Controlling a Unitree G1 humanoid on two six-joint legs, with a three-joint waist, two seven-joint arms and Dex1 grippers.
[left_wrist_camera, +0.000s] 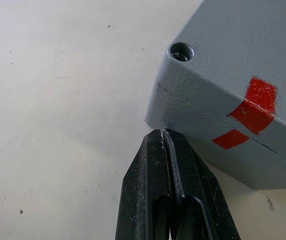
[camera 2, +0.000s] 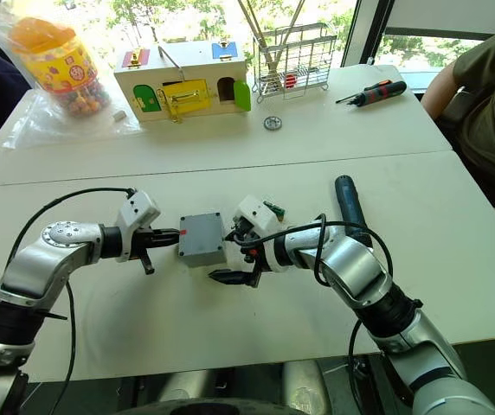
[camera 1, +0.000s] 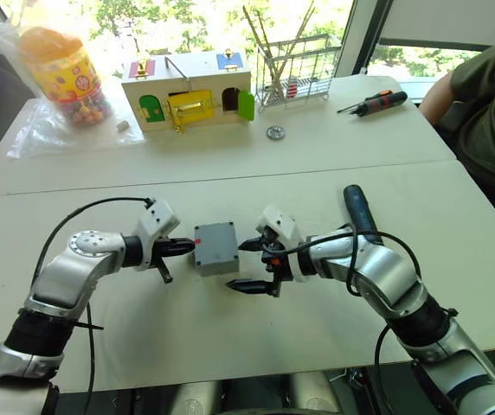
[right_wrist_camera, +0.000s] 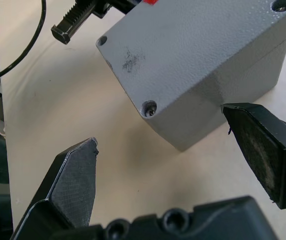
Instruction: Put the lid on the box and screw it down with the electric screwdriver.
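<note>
Lid [right_wrist_camera: 198,45] is seated on the box [camera 1: 216,248], seam closed all round, red tape marks aligned across the joint. The box stands at table centre, between the two grippers.

Left gripper [camera 1: 183,248], at the box's 9 o'clock: fingers pressed together, holding nothing, tips touching the box's side at a corner.

Right gripper [camera 1: 249,264], at 3 o'clock: jaws wide apart, empty, one finger [right_wrist_camera: 263,150] near a box corner.

Corner holes show screw heads inside; whether driven home cannot be told.

Screwdriver [camera 1: 360,210] lies unheld at the box's 2 o'clock, behind the right arm.

Judgement: lidding done; screwing down outstanding.
</note>
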